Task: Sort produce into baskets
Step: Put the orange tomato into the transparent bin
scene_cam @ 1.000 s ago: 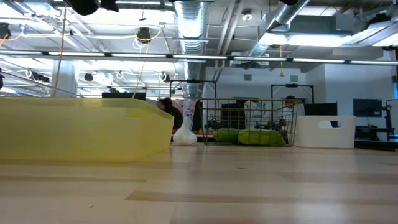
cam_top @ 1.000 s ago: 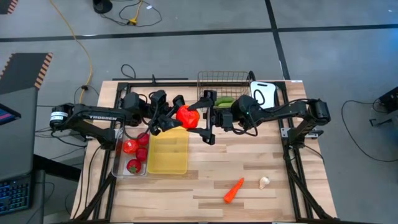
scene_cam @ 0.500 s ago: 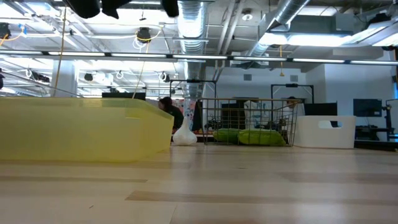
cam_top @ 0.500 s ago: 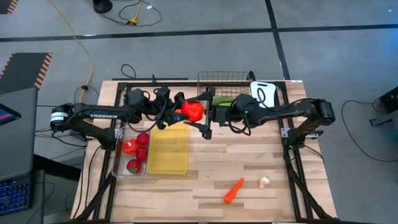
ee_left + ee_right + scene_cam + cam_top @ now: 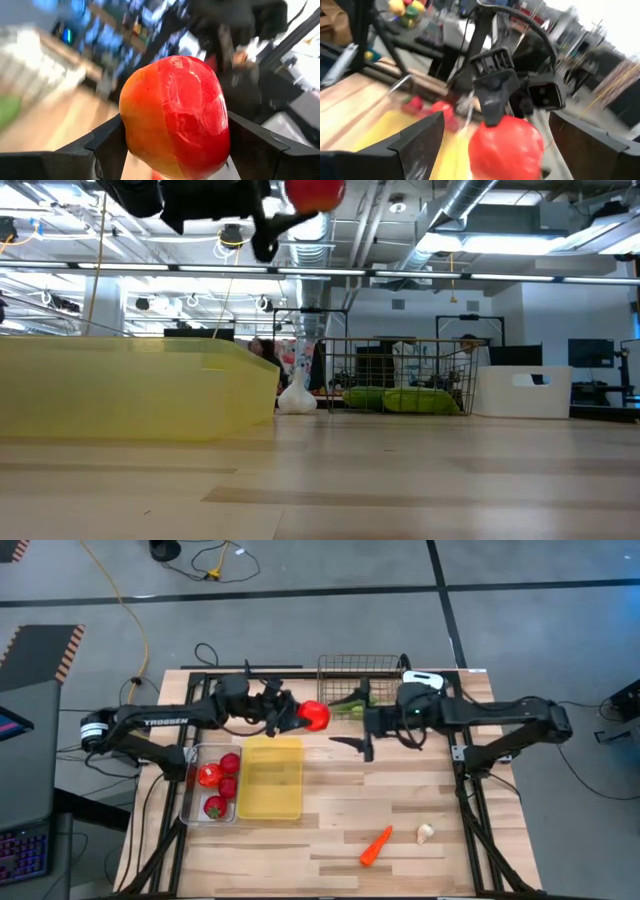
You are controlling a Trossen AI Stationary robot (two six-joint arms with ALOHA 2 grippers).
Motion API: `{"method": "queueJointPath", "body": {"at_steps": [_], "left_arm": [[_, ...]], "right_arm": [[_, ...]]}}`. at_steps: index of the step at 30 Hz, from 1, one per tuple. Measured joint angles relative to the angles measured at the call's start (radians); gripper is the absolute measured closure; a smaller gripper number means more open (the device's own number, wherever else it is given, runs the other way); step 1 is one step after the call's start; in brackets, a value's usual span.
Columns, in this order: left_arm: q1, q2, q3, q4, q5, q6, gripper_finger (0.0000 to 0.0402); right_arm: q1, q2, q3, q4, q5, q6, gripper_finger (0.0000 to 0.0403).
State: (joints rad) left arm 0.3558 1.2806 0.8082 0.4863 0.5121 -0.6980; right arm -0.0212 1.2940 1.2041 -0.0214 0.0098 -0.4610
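My left gripper (image 5: pixel 306 717) is shut on a red-and-orange pepper (image 5: pixel 317 716) and holds it high over the far end of the yellow tray (image 5: pixel 272 780). In the low view the pepper (image 5: pixel 314 192) shows at the very top. My right gripper (image 5: pixel 350 723) stands open just right of the pepper, touching nothing; its wrist view looks between its fingers at the pepper (image 5: pixel 506 145). The clear bin (image 5: pixel 196 802) holds red tomatoes (image 5: pixel 210 777). Green cucumbers (image 5: pixel 357 703) lie in the wire basket (image 5: pixel 358 668). A carrot (image 5: pixel 376 845) and a garlic piece (image 5: pixel 426 833) lie on the table near the front. My left gripper pinches the pepper between its two fingers (image 5: pixel 107 145), one on each of its opposite sides (image 5: pixel 131 131). The fingers lie level and come from the table's left. The pepper is lifted clear of the table and the tray, with its far half sticking out beyond the fingers.
The white tray (image 5: pixel 428 680) stands at the far right, partly under my right arm. Bare wood lies between the yellow tray and the carrot. Black frame rails run along the table's left and right edges.
My right gripper has drawn back from the pepper toward the table's right edge and tipped up to level. My left gripper keeps the pepper, has tipped up to level and carried it a little toward the far right; it now shows at the top of the low view.
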Motion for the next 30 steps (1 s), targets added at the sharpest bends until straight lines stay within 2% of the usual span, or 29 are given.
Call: {"method": "queueJointPath", "body": {"at_steps": [3, 10, 16, 21, 26, 30], "left_arm": [[0.017, -0.034, 0.000, -0.186, 0.068, -0.020, 0.0127], [0.031, -0.166, 0.000, -0.687, 0.118, -0.018, 0.0127], [0.023, -0.311, 0.000, -1.189, 0.139, -0.018, 0.0127], [-0.004, -0.405, 0.000, -1.523, 0.125, -0.042, 0.0127], [-0.032, -0.452, 0.000, -1.780, -0.021, -0.060, 0.0127], [-0.045, -0.458, 0.000, -1.899, -0.152, -0.062, 0.0127]], "right_arm": [[-0.004, -0.048, 0.000, -0.139, 0.000, 0.056, 0.0018], [-0.028, -0.091, 0.000, -0.357, -0.005, 0.154, 0.0018], [-0.048, -0.054, 0.000, -0.452, -0.008, 0.215, 0.0018], [-0.054, -0.006, 0.001, -0.470, -0.008, 0.228, 0.0018], [-0.051, 0.063, 0.001, -0.480, -0.008, 0.228, 0.0018], [-0.051, 0.112, 0.001, -0.473, -0.008, 0.228, 0.0018]]}}
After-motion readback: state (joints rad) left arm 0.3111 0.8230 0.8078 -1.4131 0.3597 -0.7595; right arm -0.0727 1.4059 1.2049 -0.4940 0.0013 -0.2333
